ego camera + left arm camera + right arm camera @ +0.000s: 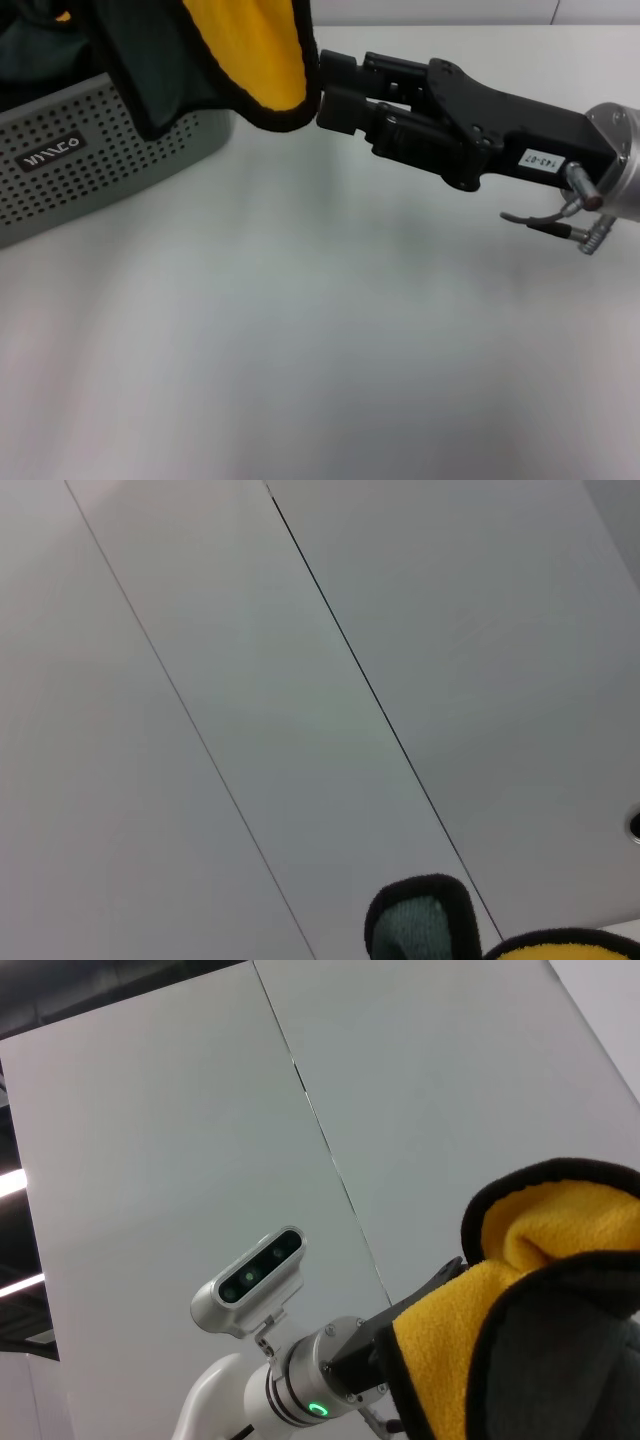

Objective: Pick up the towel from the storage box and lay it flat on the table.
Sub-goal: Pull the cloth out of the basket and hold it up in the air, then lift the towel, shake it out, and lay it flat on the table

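I see the towel lifted above the storage box, hanging yellow face out, dark face behind. My right hand is level with its black-edged lower hem, fingertips touching the edge; I cannot tell if they pinch it. My left hand is holding the towel. Lifting looks done. I judge spreading the towel flat on the desk below remains.

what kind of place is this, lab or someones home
Most likely a robotics lab or test cell: a plain white table, bare grey wall panels, and my left arm with its wrist camera in the right wrist view.
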Action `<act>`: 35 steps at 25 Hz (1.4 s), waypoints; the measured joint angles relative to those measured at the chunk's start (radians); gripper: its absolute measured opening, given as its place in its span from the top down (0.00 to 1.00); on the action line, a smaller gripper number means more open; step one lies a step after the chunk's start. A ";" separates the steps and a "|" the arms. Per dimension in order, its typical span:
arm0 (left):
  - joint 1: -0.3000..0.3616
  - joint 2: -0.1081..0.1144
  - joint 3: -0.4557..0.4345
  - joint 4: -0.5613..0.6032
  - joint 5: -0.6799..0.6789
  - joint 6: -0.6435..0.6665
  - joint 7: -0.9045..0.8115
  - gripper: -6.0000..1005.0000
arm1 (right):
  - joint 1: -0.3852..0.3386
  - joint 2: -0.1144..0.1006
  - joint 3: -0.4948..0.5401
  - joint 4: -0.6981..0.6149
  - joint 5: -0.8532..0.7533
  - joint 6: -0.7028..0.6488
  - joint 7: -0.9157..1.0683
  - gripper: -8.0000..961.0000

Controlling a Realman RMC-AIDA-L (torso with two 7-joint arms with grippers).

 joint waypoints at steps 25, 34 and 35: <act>0.010 -0.003 0.015 -0.005 -0.015 0.000 0.001 0.95 | 0.013 0.000 -0.022 0.002 -0.001 0.099 -0.013 0.69; 0.006 -0.004 0.015 -0.056 -0.031 0.000 0.004 0.95 | 0.018 0.000 -0.051 -0.002 0.005 0.091 -0.015 0.86; 0.009 -0.004 0.017 -0.056 -0.032 0.000 0.009 0.94 | 0.016 0.000 -0.053 -0.003 0.011 0.091 -0.019 0.86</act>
